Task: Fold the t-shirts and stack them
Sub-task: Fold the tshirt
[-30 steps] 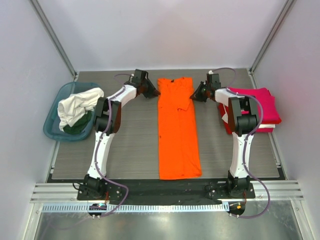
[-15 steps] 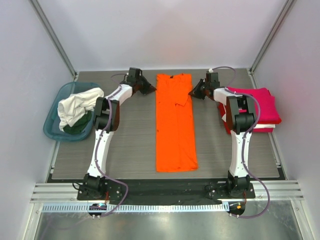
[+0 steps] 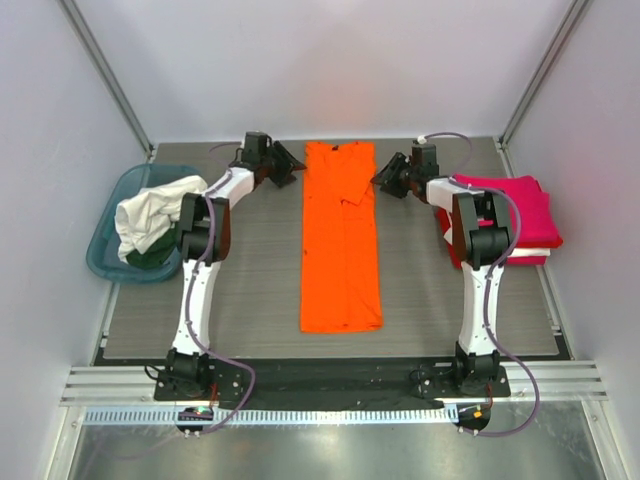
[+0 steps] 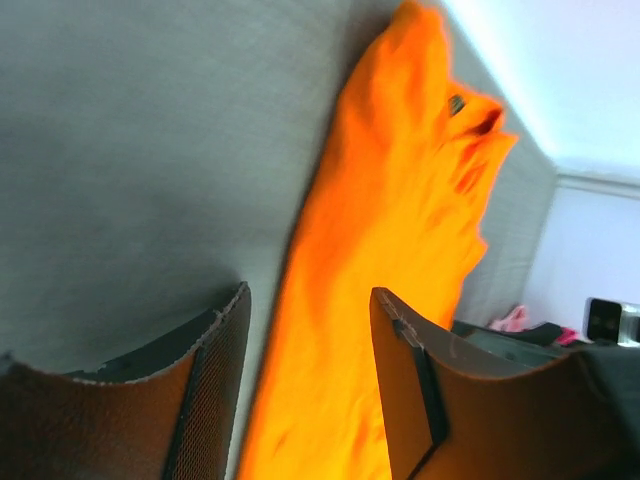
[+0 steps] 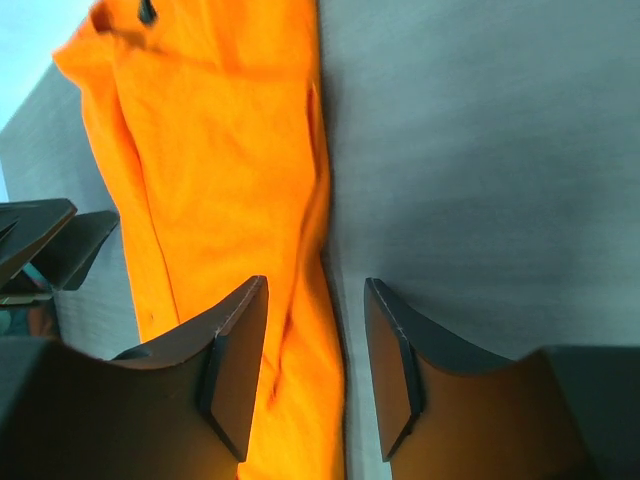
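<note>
Orange t-shirt [image 3: 341, 240] stretched long up the desk [image 3: 250, 290].
Soft, floppy cloth; left pincer [image 4: 305, 300] and right pincer [image 5: 315, 285] gape empty beside its far corners, where I'd pinch it.

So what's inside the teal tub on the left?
A crumpled white t-shirt lies on top in the tub, with a dark green t-shirt beneath it. Anything under those two is covered.

- You get bright, even light from above in the top view, and shadows on the table [image 3: 250, 290] are soft and faint.
- The orange t-shirt [image 3: 340, 240] looks oversaturated, almost glowing.
- Your wrist views are soft: the cloth and table blur, and the far background washes out pale.
</note>
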